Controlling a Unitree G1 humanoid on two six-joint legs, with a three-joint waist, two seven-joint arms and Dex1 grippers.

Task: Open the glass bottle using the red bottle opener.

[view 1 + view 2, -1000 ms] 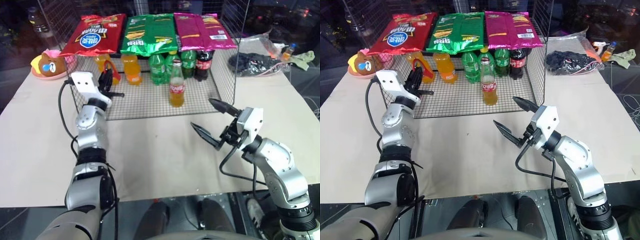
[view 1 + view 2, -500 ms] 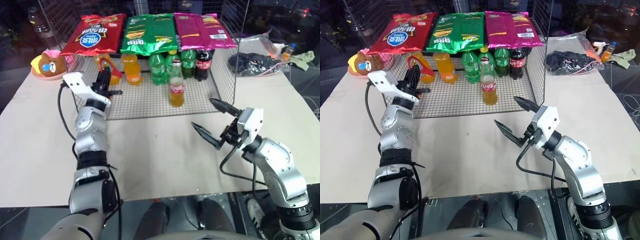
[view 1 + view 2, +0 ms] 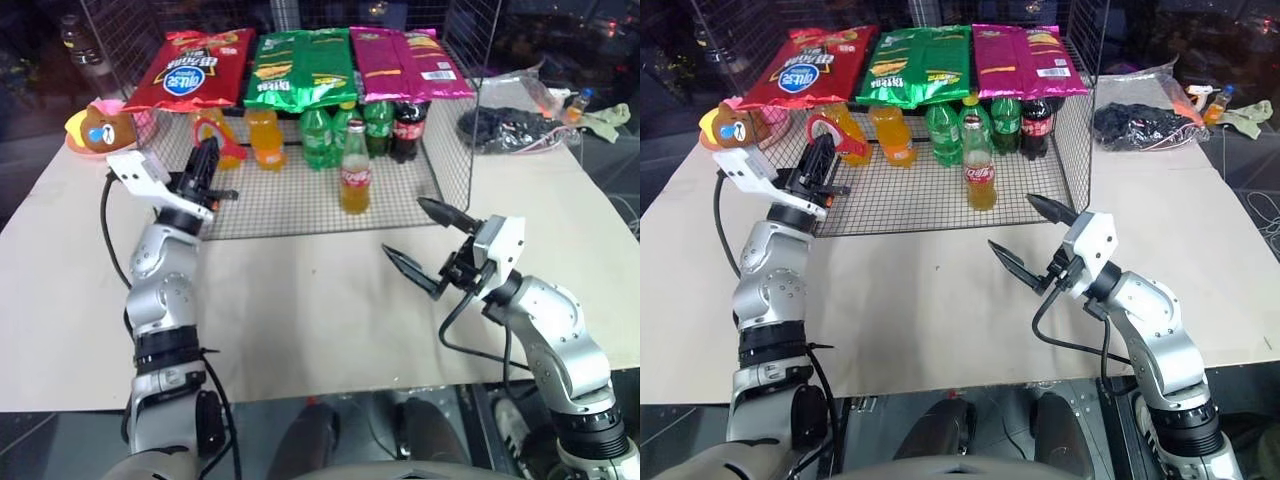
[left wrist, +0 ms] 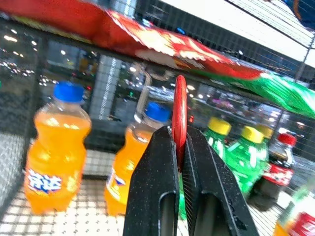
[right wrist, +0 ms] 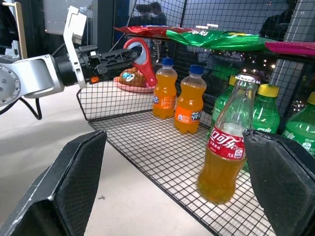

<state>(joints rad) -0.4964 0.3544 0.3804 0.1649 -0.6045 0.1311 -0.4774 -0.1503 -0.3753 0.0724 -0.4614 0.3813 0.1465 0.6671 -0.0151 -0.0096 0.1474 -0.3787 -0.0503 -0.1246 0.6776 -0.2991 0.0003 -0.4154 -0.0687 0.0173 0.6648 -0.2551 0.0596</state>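
The glass bottle [image 3: 353, 170] of orange drink stands upright on the wire rack's floor, near its front edge, capped, with a red label. My left gripper [image 3: 207, 158] hovers at the rack's left front corner, shut on the red bottle opener [image 3: 216, 133], whose loop head sticks up past the fingertips. In the left wrist view the opener [image 4: 180, 110] shows edge-on between the black fingers [image 4: 156, 167]. My right gripper [image 3: 403, 228] is open over the table in front of the rack, aimed at the bottle [image 5: 228, 147], well short of it.
The wire rack [image 3: 300, 205] carries chip bags [image 3: 300, 65] on top. At its back stand orange plastic bottles [image 3: 262, 138], green bottles [image 3: 316, 135] and a cola bottle [image 3: 406, 128]. A bear toy [image 3: 98, 130] lies far left, dark clutter [image 3: 505, 128] far right.
My left gripper has drawn back and to the left out of the rack's corner and rolled, with the opener still in it. The right arm and the bottle have not moved.
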